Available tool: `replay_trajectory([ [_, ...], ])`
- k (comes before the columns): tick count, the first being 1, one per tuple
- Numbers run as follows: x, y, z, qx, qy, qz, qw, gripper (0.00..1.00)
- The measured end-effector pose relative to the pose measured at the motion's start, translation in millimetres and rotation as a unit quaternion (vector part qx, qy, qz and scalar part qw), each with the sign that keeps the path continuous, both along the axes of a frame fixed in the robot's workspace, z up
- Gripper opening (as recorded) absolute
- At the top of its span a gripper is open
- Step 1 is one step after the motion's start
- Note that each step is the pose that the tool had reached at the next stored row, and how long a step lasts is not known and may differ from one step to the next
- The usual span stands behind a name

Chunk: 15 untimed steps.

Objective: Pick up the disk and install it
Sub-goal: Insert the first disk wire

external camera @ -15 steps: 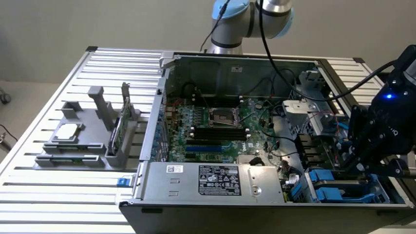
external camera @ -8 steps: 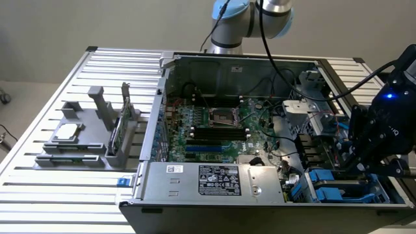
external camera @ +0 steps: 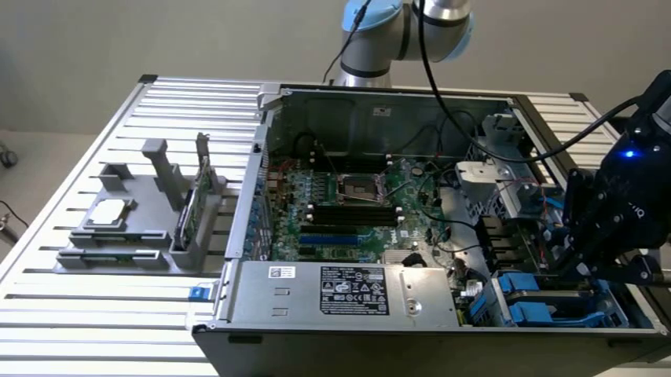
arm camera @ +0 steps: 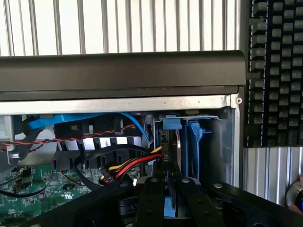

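Note:
In the wrist view the disk (arm camera: 171, 151) stands on edge, a thin dark slab with blue carrier rails. It sits in the blue drive bay (arm camera: 191, 142) at the corner of the computer case. My gripper (arm camera: 169, 203) is shut on its near edge, with one black finger (arm camera: 150, 201) on each side. In the exterior view my gripper (external camera: 580, 271) hangs over the blue drive bay (external camera: 535, 302) at the case's front corner, on the exterior view's right. The arm's black body hides the disk there.
The open computer case (external camera: 314, 345) lies on a slatted table with its motherboard (external camera: 346, 204) and power supply (external camera: 346, 290) exposed. Red, yellow and black cables (arm camera: 137, 163) run right beside the bay. A grey fixture (external camera: 137, 228) holds a silver chip (external camera: 108, 212) and a green card (external camera: 188, 212).

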<state>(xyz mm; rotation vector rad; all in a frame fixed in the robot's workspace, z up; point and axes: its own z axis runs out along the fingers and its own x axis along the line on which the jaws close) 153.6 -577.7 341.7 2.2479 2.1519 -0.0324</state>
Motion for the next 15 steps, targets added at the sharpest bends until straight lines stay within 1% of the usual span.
replay_trajectory([
  [4,0.4,0.0,0.0,-0.0013,0.0,0.0,1.0,0.16],
  [15,0.4,0.0,-2.3,-0.0015,0.0,0.0,1.0,0.16],
])
